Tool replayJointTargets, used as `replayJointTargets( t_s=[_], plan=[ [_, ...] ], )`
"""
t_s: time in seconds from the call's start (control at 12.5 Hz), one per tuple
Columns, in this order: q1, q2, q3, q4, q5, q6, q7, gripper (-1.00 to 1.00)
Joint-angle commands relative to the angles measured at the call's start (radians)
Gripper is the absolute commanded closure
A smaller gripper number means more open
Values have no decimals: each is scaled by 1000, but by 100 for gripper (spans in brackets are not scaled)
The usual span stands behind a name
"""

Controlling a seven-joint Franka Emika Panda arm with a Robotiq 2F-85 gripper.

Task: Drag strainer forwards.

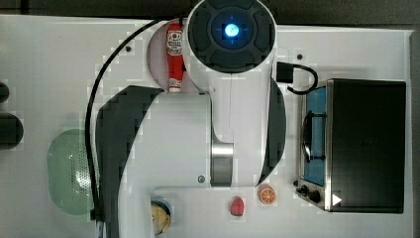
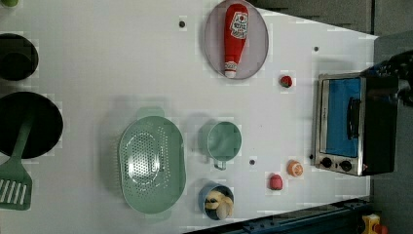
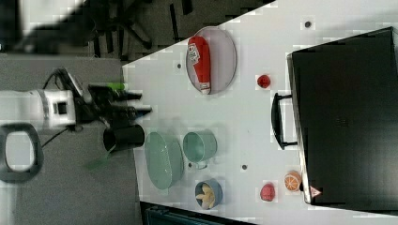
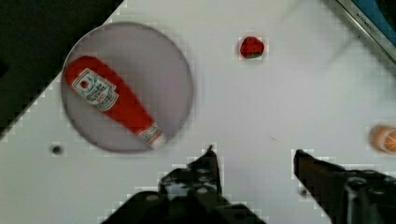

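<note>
Between my gripper's [image 4: 254, 154] two dark fingers [image 4: 208, 163], which stand wide apart holding nothing, the wrist view shows bare white tabletop [image 4: 280, 93]. Beyond the fingertips lies a round grey plate [image 4: 173, 70] carrying a red plastic ketchup bottle [image 4: 112, 100] on its side, with a small red toy strawberry [image 4: 251, 47] further off; a blurred orange slice [image 4: 384, 138] is cut off at the frame edge beside the other finger.

I see the pale mint-green oval perforated plastic strainer [image 2: 152, 165] in the left view, resting flat on the table well apart from the fingers, just beside a darker teal round cup [image 2: 224, 140] and near a small blue bowl [image 2: 216, 200] of pale food. From the top view my white arm [image 1: 178, 139] hides only one edge of the strainer, leaving most of it visible. A silver toaster oven [image 2: 355, 124] sits at the table's far side.
</note>
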Motion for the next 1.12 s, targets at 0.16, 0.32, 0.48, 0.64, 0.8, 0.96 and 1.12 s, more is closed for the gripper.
replayJointTargets(
  t_s=[0.16, 0.32, 0.48, 0.64, 0.8, 0.96, 1.12],
  plan=[
    [-23, -458, -35, -281, -17, -223, -87, -80],
    [-19, -448, -20, -288, -16, -223, -87, -100],
    [-7, -422, 20, -292, -5, -219, -86, -100],
    [7, -386, 83, -292, 4, -189, -84, -100],
    [14, -345, 163, -292, 5, -147, -35, -100],
    [15, -302, 248, -292, 5, -112, 71, -100],
    [16, -254, 328, -293, 5, -64, 196, -100]
  ],
)
